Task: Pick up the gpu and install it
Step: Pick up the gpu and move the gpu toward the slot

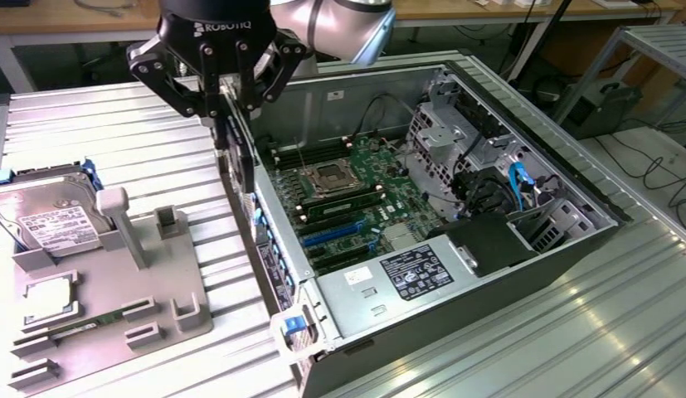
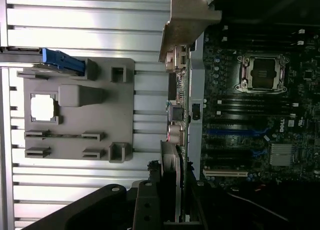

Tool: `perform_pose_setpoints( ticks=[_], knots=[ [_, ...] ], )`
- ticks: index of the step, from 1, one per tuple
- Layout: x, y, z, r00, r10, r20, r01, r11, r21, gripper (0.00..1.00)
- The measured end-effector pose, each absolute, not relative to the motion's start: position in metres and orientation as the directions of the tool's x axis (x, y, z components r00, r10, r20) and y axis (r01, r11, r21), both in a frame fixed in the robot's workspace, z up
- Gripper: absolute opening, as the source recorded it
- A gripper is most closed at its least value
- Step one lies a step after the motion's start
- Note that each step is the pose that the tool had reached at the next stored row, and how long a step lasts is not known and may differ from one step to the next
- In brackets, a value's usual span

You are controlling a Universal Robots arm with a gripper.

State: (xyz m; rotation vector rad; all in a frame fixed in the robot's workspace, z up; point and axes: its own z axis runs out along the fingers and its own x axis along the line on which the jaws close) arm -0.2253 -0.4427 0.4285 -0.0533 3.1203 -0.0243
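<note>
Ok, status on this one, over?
Gripper shut on gpu. It hangs upright over case wall, not seated. Blue slots bare.

Thin, flat, dark gpu [image 1: 240,162] [image 2: 170,165], seen edge-on. Held upright, clear of the table, in the gripper [image 1: 226,116]. Hanging seemingly just above the open computer case's [image 1: 431,348] side wall.

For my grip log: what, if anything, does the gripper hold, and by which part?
The gripper holds the gpu by its upper edge; the card hangs down at the computer case.
</note>
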Motion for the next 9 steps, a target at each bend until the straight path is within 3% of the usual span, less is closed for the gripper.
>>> perform_pose_setpoints(
  ticks=[9],
  knots=[
    [-0.198,-0.443,0.428,-0.999,-0.034,-0.021,-0.034,0.999,-0.016,0.28]
  ],
)
